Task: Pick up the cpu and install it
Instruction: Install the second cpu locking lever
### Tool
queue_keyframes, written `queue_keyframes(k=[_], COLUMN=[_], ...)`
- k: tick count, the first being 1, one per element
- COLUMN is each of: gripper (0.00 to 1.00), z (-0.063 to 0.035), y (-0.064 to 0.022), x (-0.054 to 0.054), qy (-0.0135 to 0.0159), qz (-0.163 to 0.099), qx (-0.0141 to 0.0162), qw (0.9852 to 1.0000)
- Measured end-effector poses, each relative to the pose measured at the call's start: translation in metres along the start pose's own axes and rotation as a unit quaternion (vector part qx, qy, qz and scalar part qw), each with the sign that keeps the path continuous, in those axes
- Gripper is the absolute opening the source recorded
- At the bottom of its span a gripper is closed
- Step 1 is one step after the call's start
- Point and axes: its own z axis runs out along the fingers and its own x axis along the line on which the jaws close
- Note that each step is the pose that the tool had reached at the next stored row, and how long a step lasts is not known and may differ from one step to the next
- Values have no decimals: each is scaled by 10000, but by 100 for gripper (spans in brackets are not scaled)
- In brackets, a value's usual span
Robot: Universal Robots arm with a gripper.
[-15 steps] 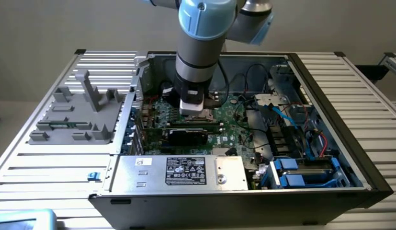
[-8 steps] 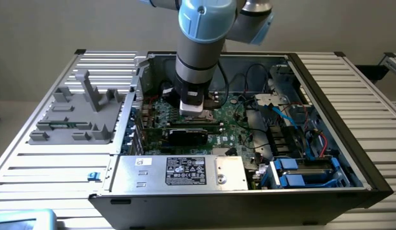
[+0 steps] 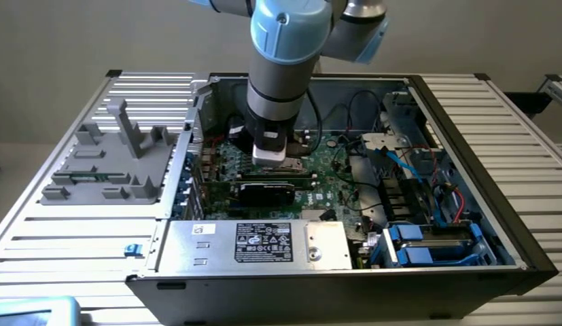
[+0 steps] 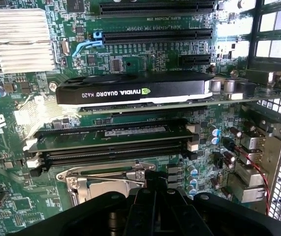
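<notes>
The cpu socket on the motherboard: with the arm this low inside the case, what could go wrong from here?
1. The gripper hangs right over the socket's metal frame; a slightly off descent could press on the frame instead of seating anything.
2. The memory stick and the graphics card stand close beside the socket, so a sideways shift might knock them.
3. Loose cables run near the arm's wrist and might snag.

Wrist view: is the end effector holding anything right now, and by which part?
No, it holds nothing. The end effector is shut just over the metal socket frame; its closed tips are in view, with nothing between them.
</notes>
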Motion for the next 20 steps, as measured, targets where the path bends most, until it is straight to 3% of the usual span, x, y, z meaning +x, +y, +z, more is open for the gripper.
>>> queue_keyframes(k=[20], gripper=[11], z=[106], y=[-37], x=[-59], qy=[6], qz=[33], qx=[9], qw=[10000])
